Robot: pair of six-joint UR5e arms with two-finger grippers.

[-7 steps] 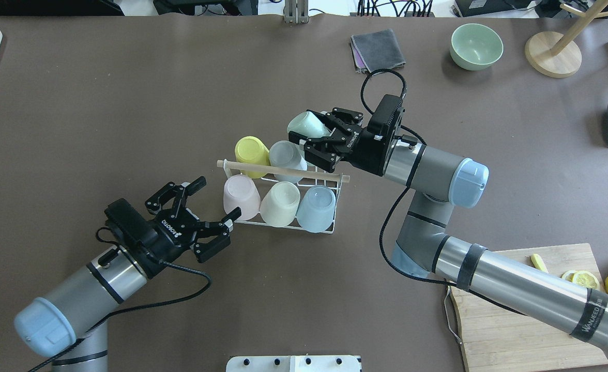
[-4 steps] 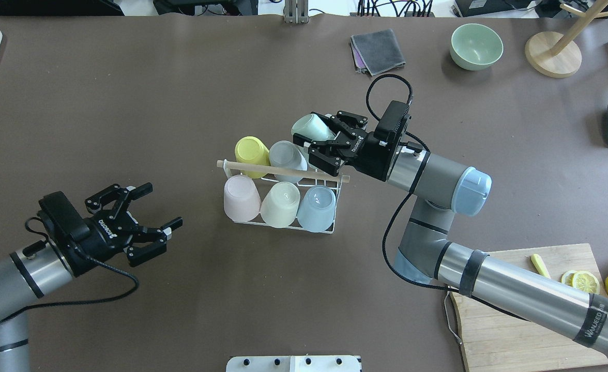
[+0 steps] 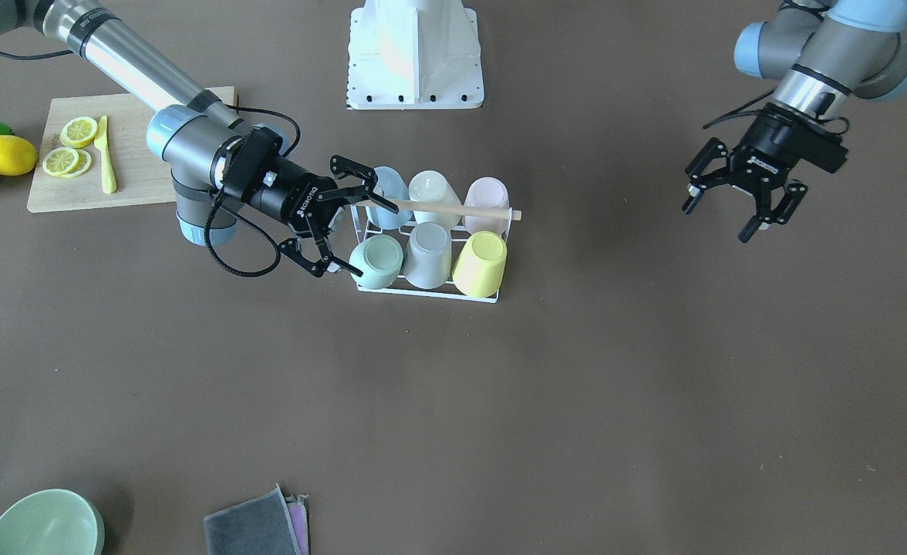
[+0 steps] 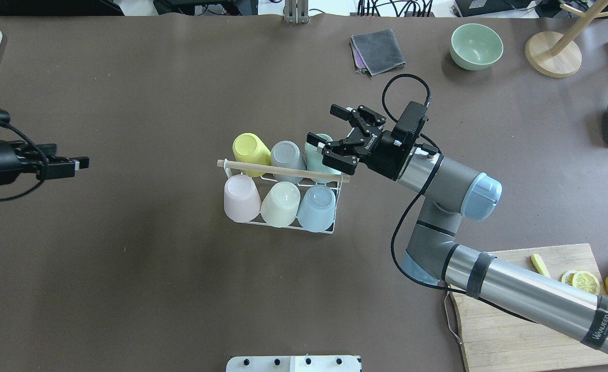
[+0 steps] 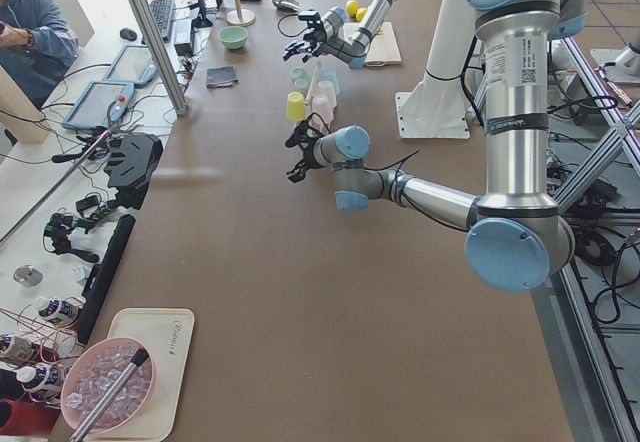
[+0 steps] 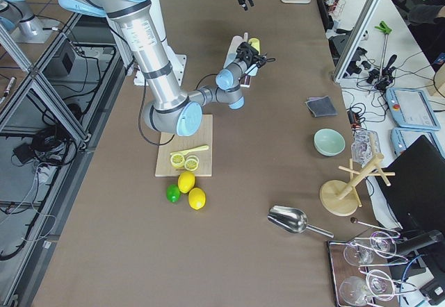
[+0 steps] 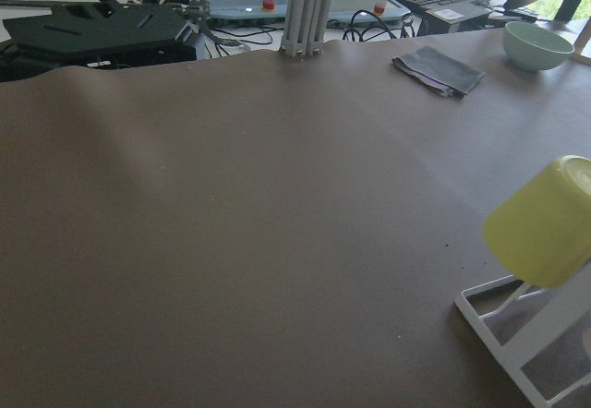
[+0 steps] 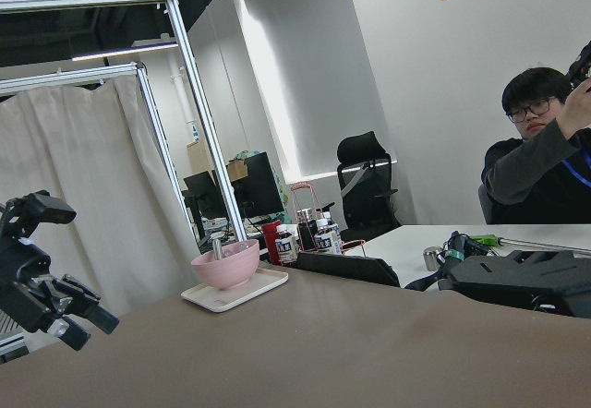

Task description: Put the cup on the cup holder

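Right gripper (image 4: 323, 124), fingers spread just beside the upturned mint-green plastic cup (image 4: 313, 155) in the white wire cup holder (image 4: 283, 227)'s far-right place, should back out straight, clear of the light wooden rod handle (image 4: 262, 168).

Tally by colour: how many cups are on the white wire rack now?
yellow upturned cup: 1
grey upturned cup: 1
mint green upturned cup: 1
pink upturned cup: 1
cream upturned cup: 1
light blue upturned cup: 1
Total: 6, all on the white wire cup holder with wooden rod.
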